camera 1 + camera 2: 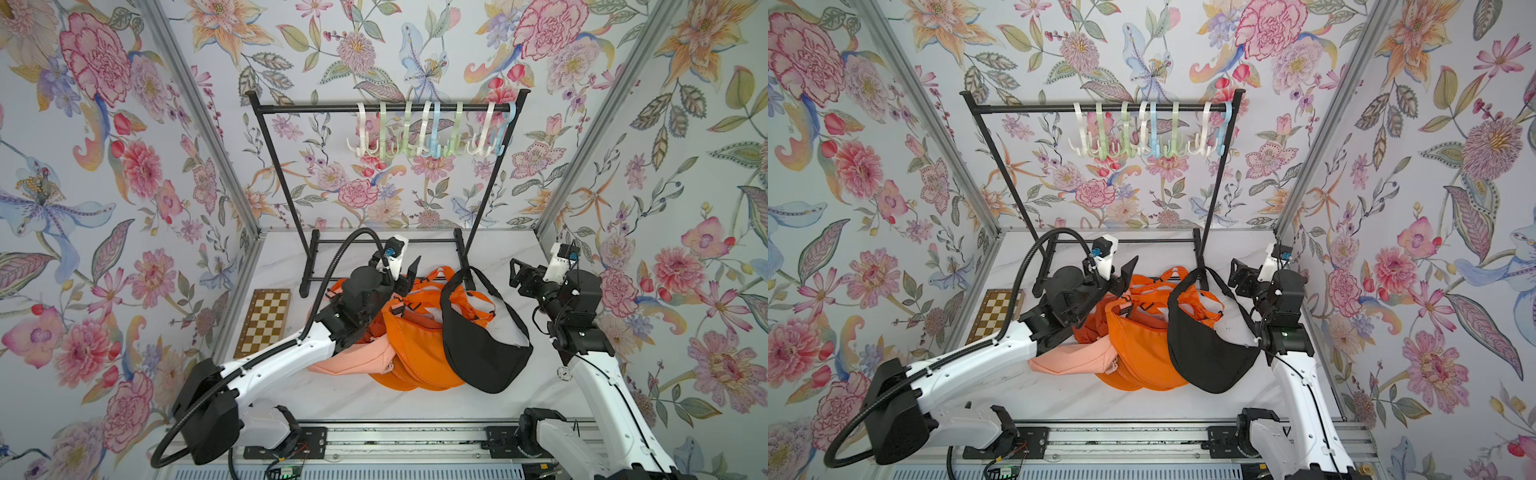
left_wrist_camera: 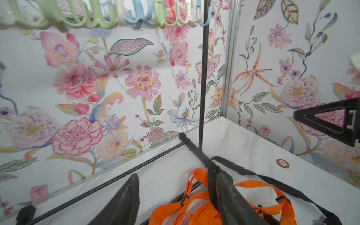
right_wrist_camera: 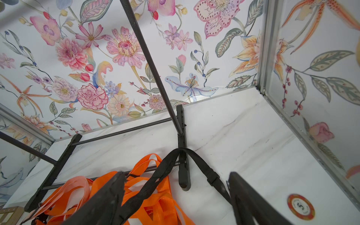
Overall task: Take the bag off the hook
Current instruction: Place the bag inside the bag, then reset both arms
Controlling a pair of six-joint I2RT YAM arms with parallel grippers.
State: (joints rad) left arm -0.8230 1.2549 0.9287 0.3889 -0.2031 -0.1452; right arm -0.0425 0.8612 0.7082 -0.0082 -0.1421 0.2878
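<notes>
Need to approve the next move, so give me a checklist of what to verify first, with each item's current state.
1. Hooks free of bags: ok.
2. Black bag down on the table: ok.
3. Left gripper open, nothing between its jaws: ok.
4. Right gripper open, nothing between its jaws: ok.
5. Black strap clear of the rack foot: not ok, it drapes over the foot.

We see floral-papered walls [image 1: 415, 50] on three sides, silver metal corner posts [image 1: 212, 137], a white marbled counter [image 1: 374, 411], soft, even light.
</notes>
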